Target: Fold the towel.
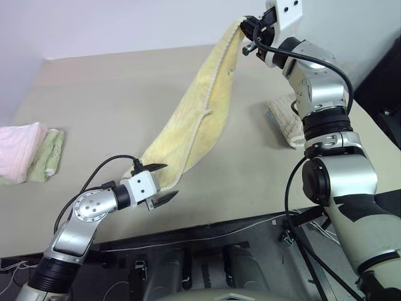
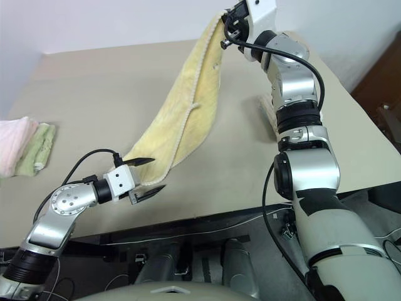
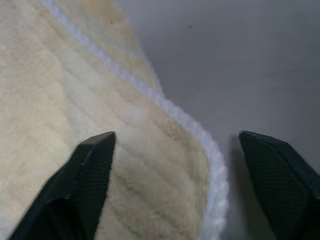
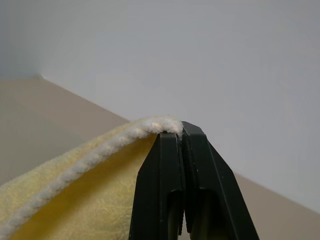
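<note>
towel (image 1: 200, 110) hanging stretched on a slant, long axis running from the high corner down to the lower end resting on the bench (image 1: 113, 106). pinched at that top hem by the right end effector (image 1: 249, 30), fingers pressed together on it. spread wide just at the low corner, the left end effector (image 1: 161, 183) far nearer that end, hem lying between its fingers.

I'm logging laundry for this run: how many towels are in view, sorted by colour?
Pale yellow towel: 1
Pink towel: 1
Light green towel: 1
Beige towel: 1
Total: 4
</note>
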